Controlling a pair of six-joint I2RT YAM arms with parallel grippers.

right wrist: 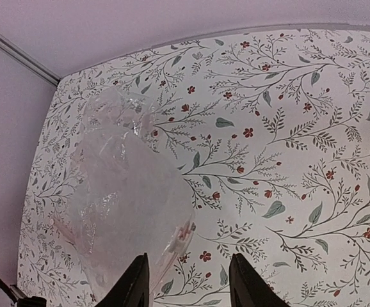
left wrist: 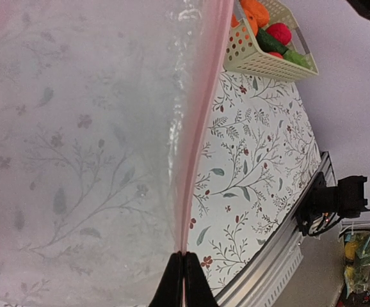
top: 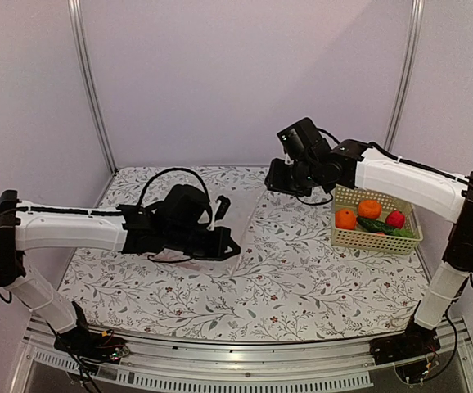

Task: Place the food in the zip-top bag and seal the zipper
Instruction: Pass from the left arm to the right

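Note:
The clear zip-top bag (left wrist: 76,147) lies crinkled on the floral table, faint in the top view (top: 249,229). My left gripper (left wrist: 184,254) is shut on its pink zipper strip (left wrist: 198,128); from above this gripper (top: 230,246) sits at the bag's right edge. My right gripper (right wrist: 188,257) hovers open by the bag's (right wrist: 121,204) far right corner, with nothing between its fingers. In the top view that gripper (top: 277,178) hangs at the back, right of the bag. The food is in a basket: two oranges (top: 369,208) (top: 345,219), a green cucumber (top: 376,224) and a red fruit (top: 394,219).
The pale lattice basket (top: 367,241) stands at the table's right side and shows at the top right of the left wrist view (left wrist: 255,61). A metal rail (top: 245,360) runs along the near edge. Lilac walls close the back and sides.

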